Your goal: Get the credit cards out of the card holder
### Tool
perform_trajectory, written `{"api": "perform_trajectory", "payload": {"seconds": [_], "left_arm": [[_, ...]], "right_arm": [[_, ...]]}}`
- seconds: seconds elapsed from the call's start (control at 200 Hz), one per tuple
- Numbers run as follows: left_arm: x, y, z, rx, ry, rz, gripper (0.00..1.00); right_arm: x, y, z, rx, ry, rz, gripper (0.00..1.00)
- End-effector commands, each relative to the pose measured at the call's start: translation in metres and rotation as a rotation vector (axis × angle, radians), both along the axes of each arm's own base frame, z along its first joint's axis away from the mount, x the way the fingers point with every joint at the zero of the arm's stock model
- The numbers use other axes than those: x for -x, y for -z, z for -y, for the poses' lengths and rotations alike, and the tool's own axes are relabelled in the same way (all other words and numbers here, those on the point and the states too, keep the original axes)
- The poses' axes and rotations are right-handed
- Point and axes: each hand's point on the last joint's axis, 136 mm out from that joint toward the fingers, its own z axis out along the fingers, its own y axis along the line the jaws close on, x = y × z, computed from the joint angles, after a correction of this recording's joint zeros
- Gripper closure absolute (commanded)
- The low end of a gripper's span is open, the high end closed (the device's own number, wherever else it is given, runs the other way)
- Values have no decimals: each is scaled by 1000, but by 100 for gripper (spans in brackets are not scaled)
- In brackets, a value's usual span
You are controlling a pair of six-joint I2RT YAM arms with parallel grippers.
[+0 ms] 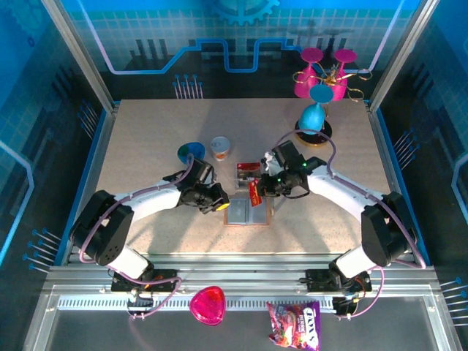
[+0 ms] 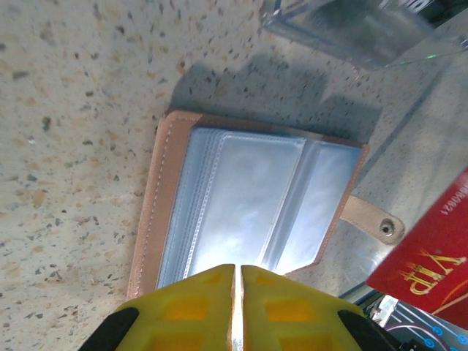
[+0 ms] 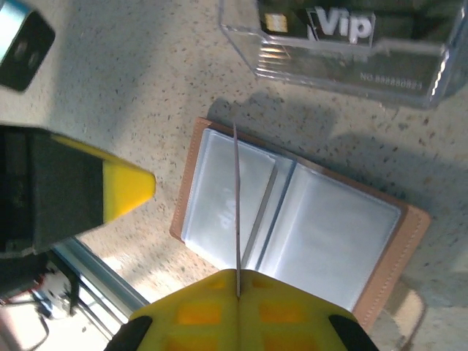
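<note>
Bordering card holder (image 2: 241,197): clear container (image 2: 351,29), red card (image 2: 431,263).

The speckled table (image 1: 146,146) bears the open card holder (image 1: 248,213), clear container (image 1: 247,172), blue bowl (image 1: 191,152) and cup (image 1: 220,148).

Speckled table (image 1: 248,241) lies free in front of the open tan leather card holder (image 1: 248,213), but a clear plastic box (image 1: 248,172) blocks behind it, the left gripper (image 2: 238,272) crowds its left side, and the right gripper (image 3: 238,281) pinches a red card (image 2: 431,270) overhead.

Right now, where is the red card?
In the top view it is mid-table: the red card is pinched in the right gripper, just over the open wallet, with the clear box right behind it.
</note>
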Motion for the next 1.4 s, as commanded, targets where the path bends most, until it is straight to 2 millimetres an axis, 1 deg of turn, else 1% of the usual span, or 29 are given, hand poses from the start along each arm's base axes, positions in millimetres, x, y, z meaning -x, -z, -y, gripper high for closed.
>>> {"api": "perform_trajectory", "payload": {"seconds": [0.0, 0.085, 0.26, 0.33, 0.475, 0.545, 0.625, 0.785, 1.01, 1.251, 1.301, 1.331, 1.346, 1.396], "left_arm": [[3, -2, -12, -20, -8, 19, 90], [5, 0, -20, -23, -23, 17, 90], [9, 0, -31, -14, -50, 23, 86], [10, -1, -33, -10, -60, 30, 85], [12, -4, -39, -7, -84, 39, 82], [12, -4, -42, -8, -97, 44, 80], [14, -4, -43, -6, -105, 47, 79], [17, -1, -47, -19, -114, 42, 78], [18, 4, -47, -13, -119, 38, 78], [18, 10, -45, -12, -121, 21, 78], [18, 12, -45, -10, -121, 16, 79], [17, 12, -44, -8, -121, 13, 79], [17, 12, -44, -7, -120, 13, 79], [16, 13, -43, -7, -118, 8, 79]], "right_arm": [[5, 1, 13, 132, -180, 40, 100], [0, -1, 19, 225, -284, 83, 100], [-26, -12, 27, 369, -462, 198, 100], [-35, -17, 25, 390, -560, 248, 100], [-41, -24, 14, 392, -790, 307, 100], [-46, -25, 12, 411, -884, 320, 100], [-53, -23, 12, 436, -953, 314, 100], [-67, -20, 11, 477, -1060, 319, 100], [-93, -22, 2, 502, -1121, 343, 100], [-107, -15, -9, 483, -1167, 318, 100], [-110, -10, -10, 487, -1173, 305, 100], [-111, -14, -10, 490, -1173, 314, 100], [-112, -5, -10, 489, -1180, 291, 100], [-114, 0, -11, 489, -1186, 278, 100]]}}
